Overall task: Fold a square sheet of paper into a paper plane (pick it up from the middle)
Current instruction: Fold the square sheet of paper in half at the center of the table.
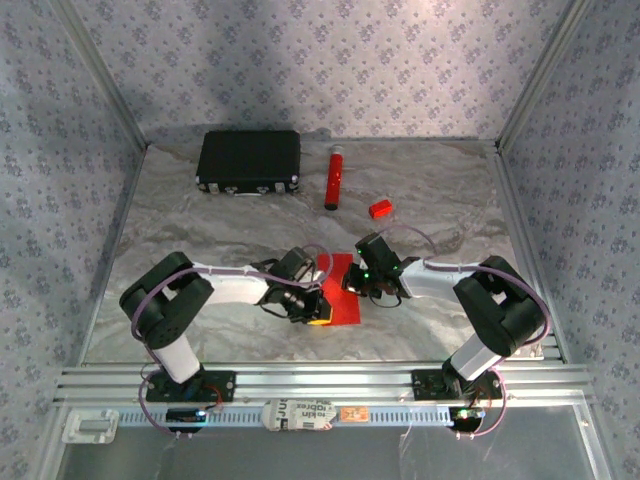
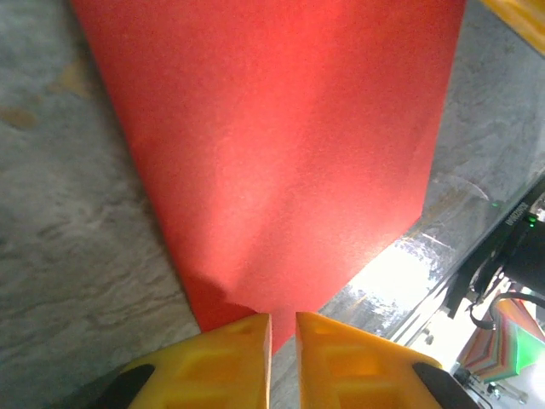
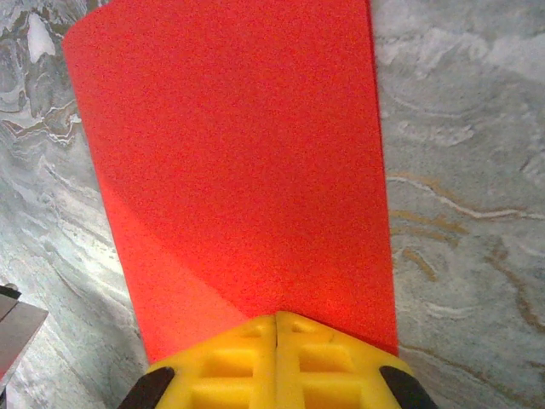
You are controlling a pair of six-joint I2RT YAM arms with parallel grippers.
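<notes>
Pinching opposite edges of the square sheet of paper, the left claw stands nearly closed on it and the right claw fully closed. The first fold seems in hand at mid-counter. Next, the edges must meet squarely. Room lies open around; the black case sits well back.
</notes>
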